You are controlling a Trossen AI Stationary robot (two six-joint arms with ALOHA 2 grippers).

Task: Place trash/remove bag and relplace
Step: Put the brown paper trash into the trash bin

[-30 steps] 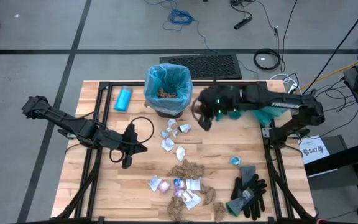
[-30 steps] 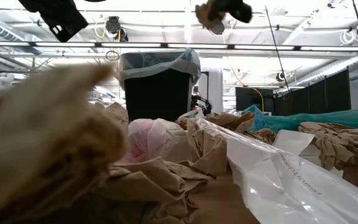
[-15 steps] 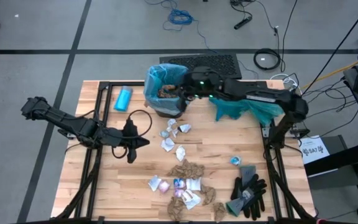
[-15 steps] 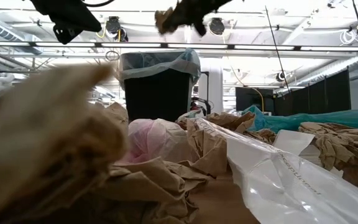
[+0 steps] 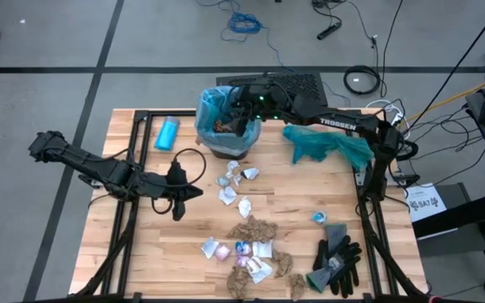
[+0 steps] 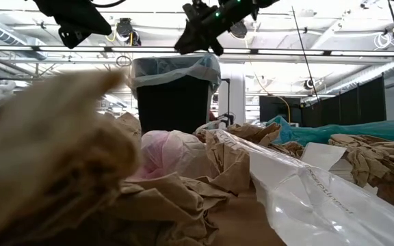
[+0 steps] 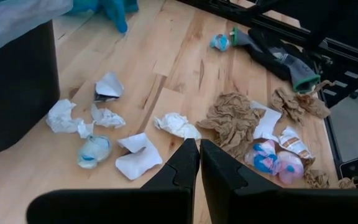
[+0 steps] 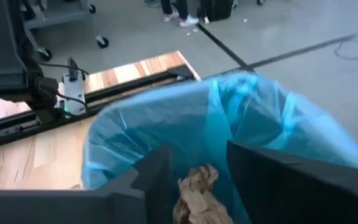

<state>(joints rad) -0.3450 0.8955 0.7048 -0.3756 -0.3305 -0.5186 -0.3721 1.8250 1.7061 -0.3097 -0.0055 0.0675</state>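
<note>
Fingers of my right gripper (image 8: 194,171) stand parted over the mouth of the black bin (image 5: 226,139), and a crumpled brown wad (image 8: 196,193) sits between them, down inside the bag (image 8: 166,124) — I cannot tell whether they touch it. That bag, pale sky-blue and crinkly, lines the bin and folds out over its rim; in the high view more brown scraps show at its bottom. The bin stands at the table's (image 5: 310,189) far edge, with a light-blue bottle (image 5: 167,134) lying off to its left and a teal-green plastic bag (image 5: 327,145) spread out on its right. My left gripper (image 7: 199,163) hangs over the left-middle of the table, its fingers pressed together on nothing. Most of the trash (image 5: 247,240) is out on the wood — white wrappers just in front of the bin, then brown paper wads and colourful bits nearer the front edge. Black-and-grey gloves (image 5: 337,261) lie at the front right corner.
</note>
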